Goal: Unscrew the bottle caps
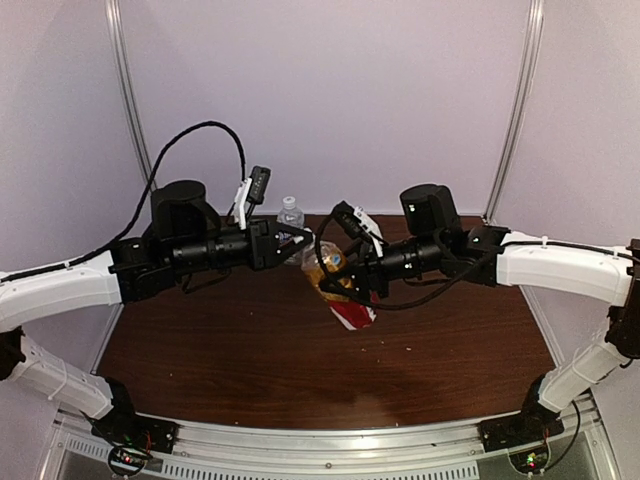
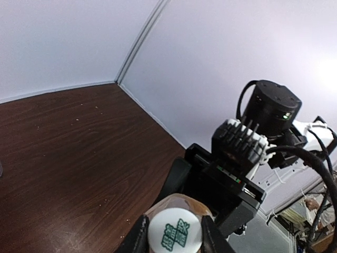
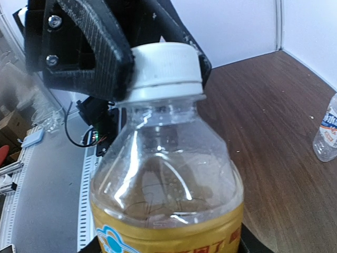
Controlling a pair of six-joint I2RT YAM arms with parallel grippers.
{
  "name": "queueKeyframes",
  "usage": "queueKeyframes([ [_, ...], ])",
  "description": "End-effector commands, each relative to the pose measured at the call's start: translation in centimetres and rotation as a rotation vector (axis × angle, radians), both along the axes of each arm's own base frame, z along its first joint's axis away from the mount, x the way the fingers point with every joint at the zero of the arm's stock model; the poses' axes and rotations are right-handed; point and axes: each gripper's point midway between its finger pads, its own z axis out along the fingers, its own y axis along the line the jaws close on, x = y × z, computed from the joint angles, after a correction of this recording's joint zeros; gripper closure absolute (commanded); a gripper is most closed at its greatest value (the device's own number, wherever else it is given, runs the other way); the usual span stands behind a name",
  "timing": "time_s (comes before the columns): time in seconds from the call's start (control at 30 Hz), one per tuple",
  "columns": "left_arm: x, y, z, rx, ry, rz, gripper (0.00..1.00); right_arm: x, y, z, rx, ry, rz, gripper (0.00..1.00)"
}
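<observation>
The amber bottle [image 3: 168, 184], with its red-white label [image 1: 355, 316], hangs tilted above the table middle. My right gripper [image 1: 352, 284] is shut on its body; only a dark finger [image 3: 248, 244] shows at the bottom edge of the right wrist view. The bottle's white cap [image 2: 175, 233], printed in green, sits between the black fingers [image 2: 138, 237] of my left gripper [image 2: 175, 235], which is shut on it. That cap [image 3: 166, 68] also shows in the right wrist view, pinched by the left fingers [image 3: 100, 47]. The clear bottle [image 1: 291, 212] stands upright at the back, its cap on.
The clear bottle [image 3: 326, 132] stands on the brown table [image 1: 250, 350] just behind the two grippers. White walls and metal frame posts [image 1: 128, 90] close in the back and sides. The right arm's wrist [image 2: 237, 163] sits close in front of the left gripper.
</observation>
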Motion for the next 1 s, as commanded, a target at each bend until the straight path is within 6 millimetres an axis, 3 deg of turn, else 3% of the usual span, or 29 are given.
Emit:
queueKeyframes([
  [0.0, 3.0, 0.2, 0.5, 0.007, 0.051, 0.187, 0.91, 3.4, -0.6, -0.9, -0.080, -0.081, -0.178, 0.65],
  [0.13, 2.9, -0.1, 1.1, -0.008, 0.012, 0.167, 0.75, 2.8, -0.6, -1.0, -0.083, -0.098, -0.140, 0.64],
  [0.23, 2.2, 0.0, 2.2, -0.020, -0.080, 0.127, 0.55, 1.5, -0.6, -0.9, -0.070, -0.094, -0.071, 0.62],
  [0.47, -2.1, 0.3, 4.8, -0.020, -0.342, -0.097, 0.23, -3.0, -0.6, 1.4, 0.035, -0.062, 0.166, 0.58],
  [0.73, -7.0, 0.1, 5.8, -0.093, -0.483, -0.370, 0.20, -6.7, -0.6, 3.2, 0.145, 0.010, 0.381, 0.57],
  [0.97, -7.7, -1.0, 5.1, -0.115, -0.477, -0.461, 0.30, -7.4, -0.7, 4.0, 0.181, 0.027, 0.428, 0.57],
])
